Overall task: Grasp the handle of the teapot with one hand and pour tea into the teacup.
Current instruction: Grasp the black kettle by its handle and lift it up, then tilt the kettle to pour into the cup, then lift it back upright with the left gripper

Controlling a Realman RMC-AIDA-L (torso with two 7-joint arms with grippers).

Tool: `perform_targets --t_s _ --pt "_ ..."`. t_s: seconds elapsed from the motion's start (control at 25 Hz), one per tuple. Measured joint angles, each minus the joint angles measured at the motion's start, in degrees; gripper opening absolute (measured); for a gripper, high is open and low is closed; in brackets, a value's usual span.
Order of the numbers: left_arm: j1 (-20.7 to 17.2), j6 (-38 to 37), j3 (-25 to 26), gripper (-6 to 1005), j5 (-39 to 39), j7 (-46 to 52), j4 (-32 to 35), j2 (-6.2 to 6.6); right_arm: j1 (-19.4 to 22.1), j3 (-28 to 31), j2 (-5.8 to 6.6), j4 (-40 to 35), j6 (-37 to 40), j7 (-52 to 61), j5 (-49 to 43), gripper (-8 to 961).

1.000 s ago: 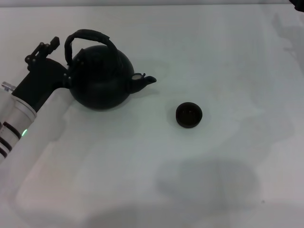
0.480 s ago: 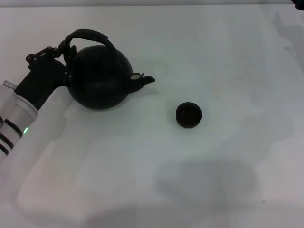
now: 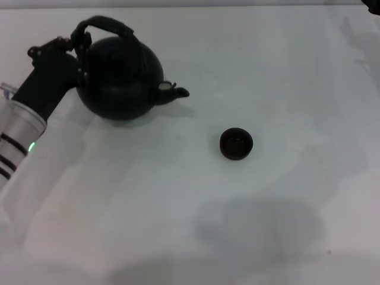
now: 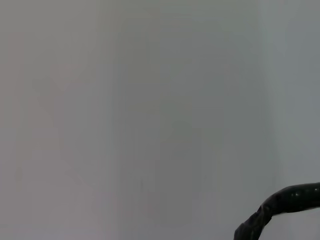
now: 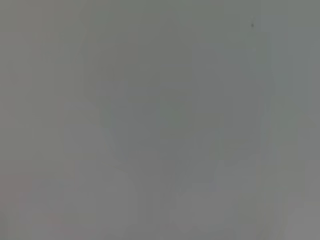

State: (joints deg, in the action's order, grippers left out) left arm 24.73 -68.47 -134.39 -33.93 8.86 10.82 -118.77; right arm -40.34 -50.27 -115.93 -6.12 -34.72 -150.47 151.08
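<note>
Since a second ago we see the left gripper (image 3: 76, 43) carry the teapot (image 3: 119, 80) up and away, our jaws pinching the left end of its handle (image 3: 104, 27). Its spout points right toward the teacup (image 3: 236, 143), well apart on the white table (image 3: 267, 77); the right gripper barely shows at the top right corner

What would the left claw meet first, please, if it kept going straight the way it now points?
Probably the dark wrapped arched handle of the round matte-black teapot: the left claw already sits at the handle's near end, though depth is unclear.
</note>
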Motion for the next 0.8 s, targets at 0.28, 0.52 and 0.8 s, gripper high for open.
perform_targets --t_s 0.28,0.52,0.8 --pt "3.1 -0.94 0.01 92 0.52 -0.23 -0.17 0.03 0.0 0.0 -0.07 0.05 0.0 0.0 0.0 835" --pt "7.53 -0.11 -0.34 92 3.99 -4.7 -0.69 0.12 0.0 0.0 -0.22 0.14 0.41 0.0 0.0 835" --pt "9.43 2.15 -0.35 92 8.78 -11.92 0.29 -0.33 0.02 0.0 -0.27 0.15 2.17 0.0 0.0 835"
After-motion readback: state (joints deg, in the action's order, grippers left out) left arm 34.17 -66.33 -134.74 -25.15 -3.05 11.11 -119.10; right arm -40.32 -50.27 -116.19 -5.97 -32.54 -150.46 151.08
